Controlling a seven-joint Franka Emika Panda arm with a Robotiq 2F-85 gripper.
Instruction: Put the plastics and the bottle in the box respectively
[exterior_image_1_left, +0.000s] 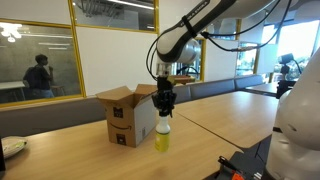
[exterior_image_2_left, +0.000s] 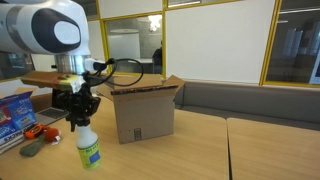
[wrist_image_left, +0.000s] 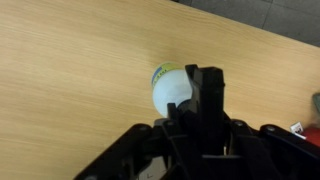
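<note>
Claw (exterior_image_1_left: 163, 103) hangs straight down over the bottle (exterior_image_1_left: 163, 136), with its fingertips at the cap. They already grip the cap: in the wrist view the dark fingers (wrist_image_left: 205, 92) cover one side of the white top (wrist_image_left: 170, 88). The bottle hangs just beside the cardboard box (exterior_image_1_left: 130, 116), on the side toward the near edge of the bench (exterior_image_1_left: 235, 115); its foot is clear of the wood, slightly tilted in an exterior view (exterior_image_2_left: 88, 150).

I judge that the bottle step is in hand, at the lift. The box flaps stand open. Some coloured packets (exterior_image_2_left: 14, 110) lie near another edge of the bench, so the plastics may not be finished. The next move is to carry the bottle over the opening, then let it go.
</note>
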